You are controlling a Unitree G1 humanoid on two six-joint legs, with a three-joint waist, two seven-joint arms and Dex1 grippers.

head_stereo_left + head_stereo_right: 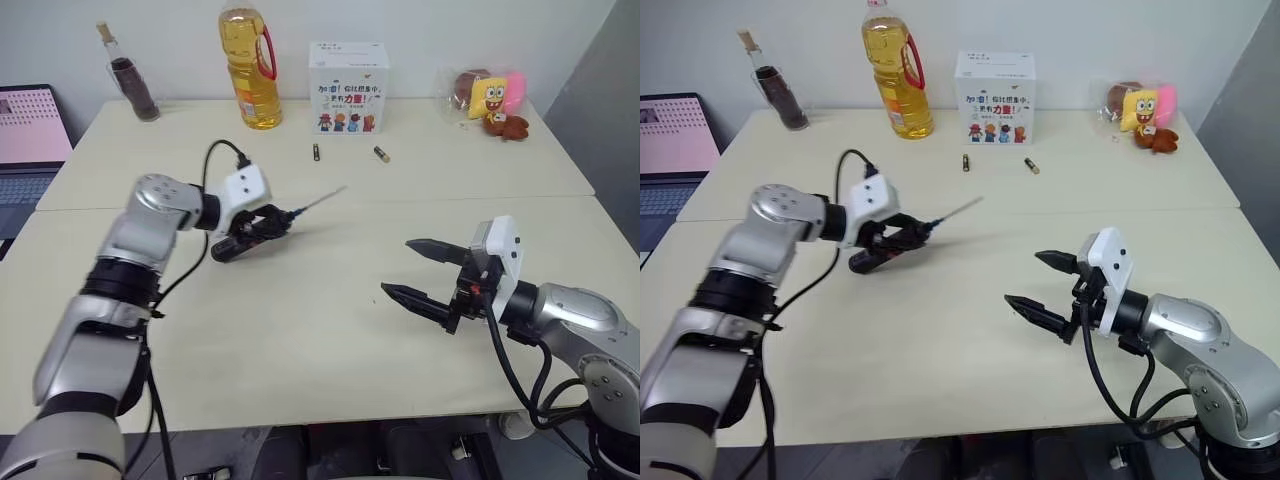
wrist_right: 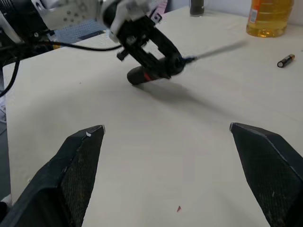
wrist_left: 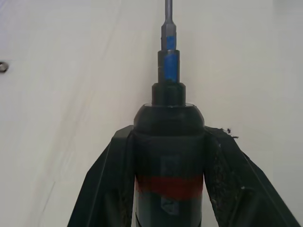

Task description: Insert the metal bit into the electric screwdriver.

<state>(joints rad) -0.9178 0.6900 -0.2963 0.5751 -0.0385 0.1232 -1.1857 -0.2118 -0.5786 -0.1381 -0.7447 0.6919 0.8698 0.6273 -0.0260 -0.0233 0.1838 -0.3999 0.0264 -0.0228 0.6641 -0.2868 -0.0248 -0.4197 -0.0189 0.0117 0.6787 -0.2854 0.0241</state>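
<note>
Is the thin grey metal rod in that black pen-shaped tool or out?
In: the thin grey metal rod sticks straight out of the black pen-shaped tool's tip.

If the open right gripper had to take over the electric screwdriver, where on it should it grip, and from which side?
Best the butt end of the electric screwdriver, below the left gripper, approached from the robot's side. The left fingers clamp the red-banded body, and the metal bit juts from the tip, too thin to hold.

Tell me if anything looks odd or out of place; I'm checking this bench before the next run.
Two small batteries lie loose on the table by the white box. Otherwise nothing stands out: the metal bit sits straight in the electric screwdriver in the left claw; the right claw is open and empty.
</note>
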